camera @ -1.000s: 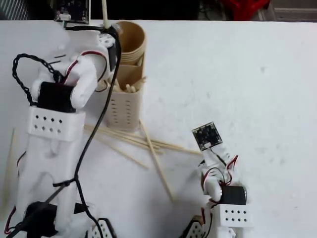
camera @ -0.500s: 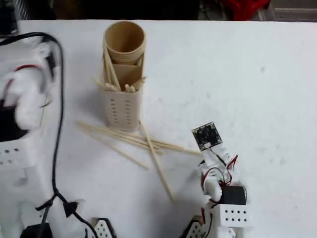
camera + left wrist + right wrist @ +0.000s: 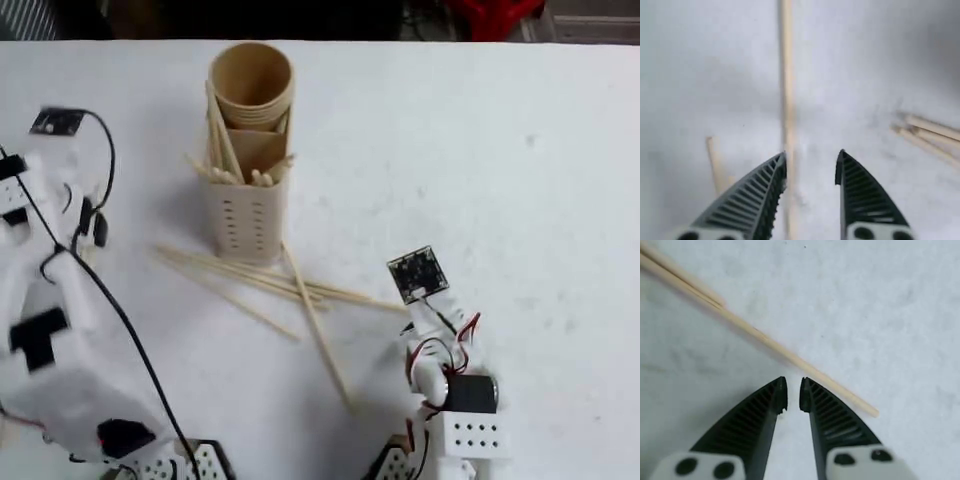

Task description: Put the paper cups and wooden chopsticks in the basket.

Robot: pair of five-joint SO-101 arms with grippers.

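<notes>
The cream perforated basket stands at the table's back left. It holds stacked paper cups and several wooden chopsticks leaning upright. More loose chopsticks lie crossed on the table in front of it, and one chopstick runs toward the front. My left gripper hangs open just above the table, beside a long chopstick and a shorter chopstick end. My right gripper is shut with nothing in it, close to a chopstick lying across the table.
The left arm covers the table's left side. The right arm sits at the front, right of centre. Other chopstick ends lie off to one side of my left gripper. The white table stretches bare to the right.
The left arm has swung away from above the basket to the table's left side. The chopstick it held up now leans in the basket. The right arm has stayed still.
</notes>
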